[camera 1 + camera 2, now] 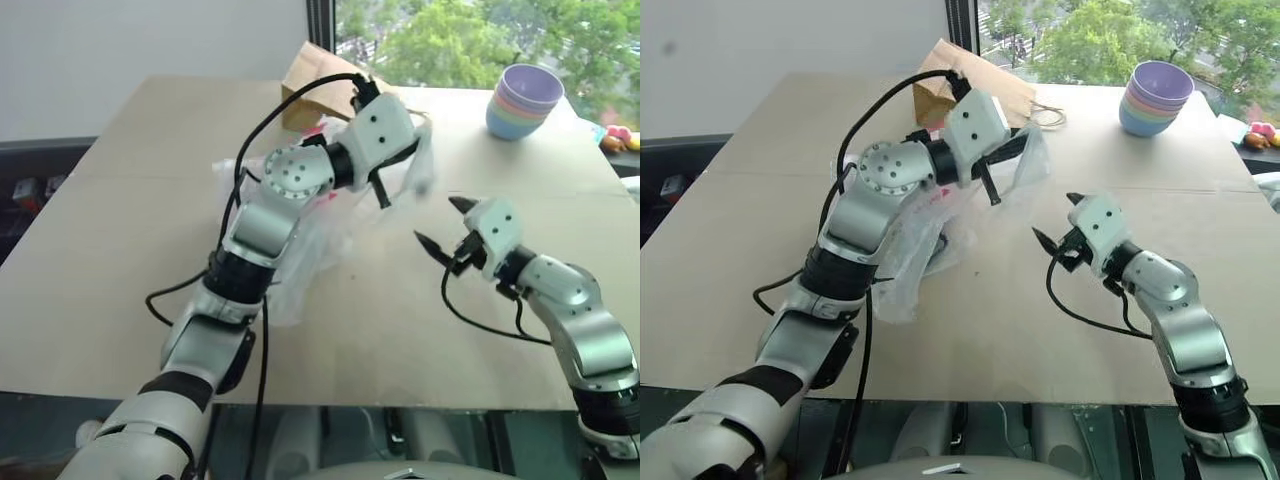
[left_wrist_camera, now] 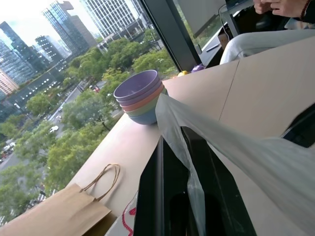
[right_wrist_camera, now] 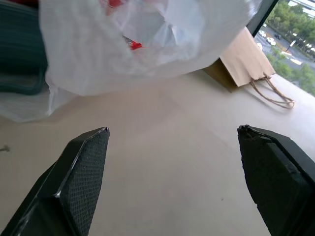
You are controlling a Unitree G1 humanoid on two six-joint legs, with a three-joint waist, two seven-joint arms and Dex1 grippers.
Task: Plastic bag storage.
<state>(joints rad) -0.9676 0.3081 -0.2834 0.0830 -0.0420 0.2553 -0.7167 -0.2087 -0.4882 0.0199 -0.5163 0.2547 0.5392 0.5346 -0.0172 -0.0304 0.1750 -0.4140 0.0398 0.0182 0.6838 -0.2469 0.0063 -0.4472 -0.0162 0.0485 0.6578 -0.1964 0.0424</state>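
The plastic bag [image 1: 300, 245], thin, translucent white with red print, lies crumpled on the table under my left arm. One flap of it [image 1: 420, 165] is lifted off the surface. My left gripper [image 1: 388, 172] is shut on that flap, and in the left wrist view the film [image 2: 236, 147] runs between its black fingers [image 2: 152, 196]. My right gripper [image 1: 438, 221] hovers open to the right of the bag, pointing toward it, with nothing between its fingertips [image 3: 83, 162]. From the right wrist view the bag [image 3: 142, 44] hangs just ahead of them.
A brown paper bag with handles [image 1: 310, 75] lies at the far edge of the beige table [image 1: 120, 250]. A stack of pastel bowls [image 1: 525, 100] stands at the back right. Small colourful items [image 1: 615, 140] sit at the right edge. A seated person [image 2: 266, 34] is beyond the table.
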